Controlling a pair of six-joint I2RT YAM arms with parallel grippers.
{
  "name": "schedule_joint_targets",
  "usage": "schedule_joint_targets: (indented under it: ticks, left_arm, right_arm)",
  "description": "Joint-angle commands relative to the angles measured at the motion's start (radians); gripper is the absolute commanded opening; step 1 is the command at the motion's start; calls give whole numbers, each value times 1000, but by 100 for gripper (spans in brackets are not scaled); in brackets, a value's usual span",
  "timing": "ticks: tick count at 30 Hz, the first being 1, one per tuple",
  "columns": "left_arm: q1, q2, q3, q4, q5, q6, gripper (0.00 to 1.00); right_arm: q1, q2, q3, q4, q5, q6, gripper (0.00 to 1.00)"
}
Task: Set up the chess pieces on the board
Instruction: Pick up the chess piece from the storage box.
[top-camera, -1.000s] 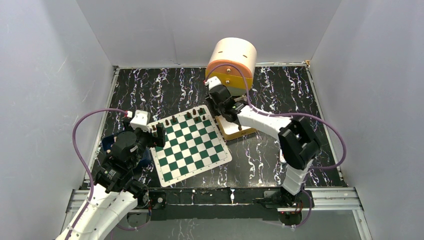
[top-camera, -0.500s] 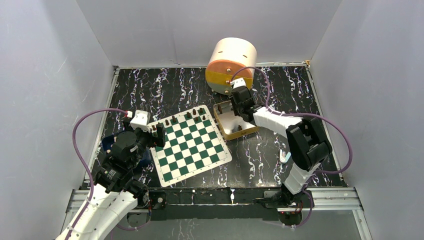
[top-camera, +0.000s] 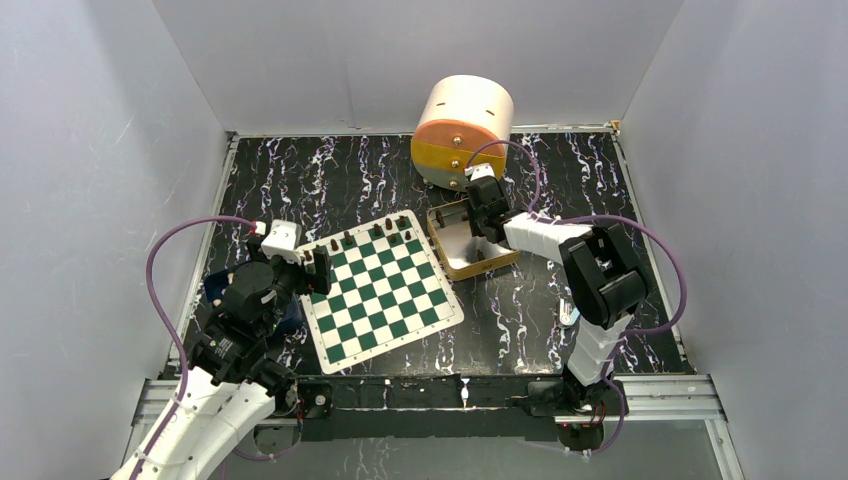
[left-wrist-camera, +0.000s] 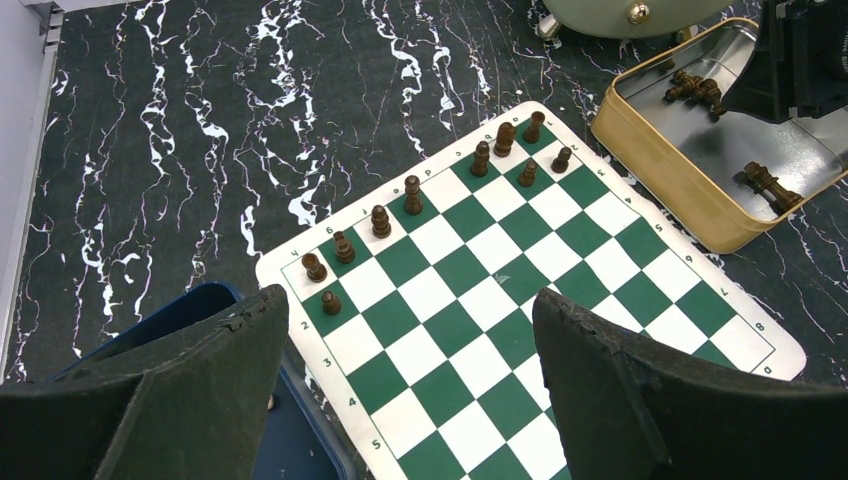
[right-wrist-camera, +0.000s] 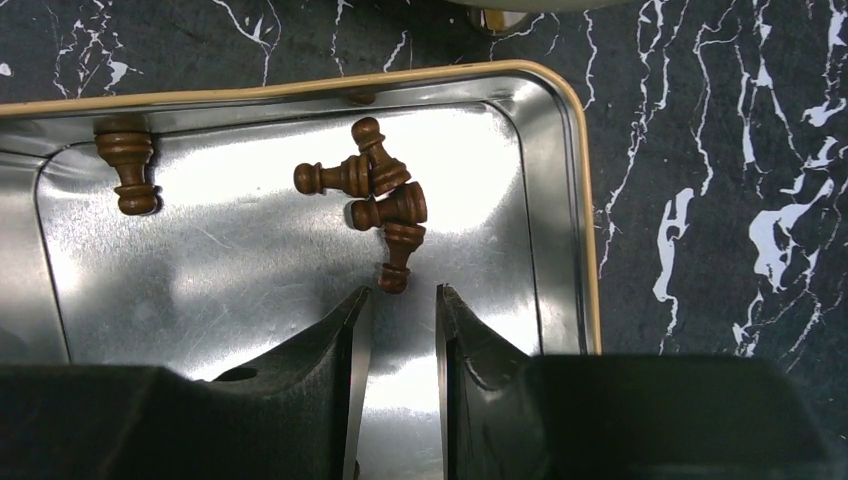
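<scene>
The right gripper (right-wrist-camera: 398, 298) hangs low over the tin tray (right-wrist-camera: 583, 200), its jaws only a little apart and nothing between them. Just beyond its tips four chess pieces (right-wrist-camera: 385, 195) lie in a heap, touching each other. They look like small turned wood: light, hard, smooth, and likely to roll on the shiny metal. The thin waist under the head seems the best place to pinch. Other pieces already stand along one edge of the board (left-wrist-camera: 487, 303), where the left gripper (left-wrist-camera: 408, 298) waits, spread wide.

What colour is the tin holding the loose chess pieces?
Rectangular metal tin: tan-gold outside, shiny silver inside; best in right wrist view.
</scene>
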Motion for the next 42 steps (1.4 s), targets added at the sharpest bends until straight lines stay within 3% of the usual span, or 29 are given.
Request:
schedule_joint_targets:
  ticks: [1,11,22,42]
  left_arm:
    - [3,3,3,13,3,6,88]
    - [3,2,2,13,6,7,88]
    - [3,6,2,13,14,7,87]
    - [3,53,-2,29,102,-24,82]
  right_arm:
    - [-12,26,-2,47,-14,22,37]
    - [-23,74,23,59,-37,23,36]
    - [-23,75,27,50,-40,0,22]
    - [-21,-105,32,-115,-47,29,17]
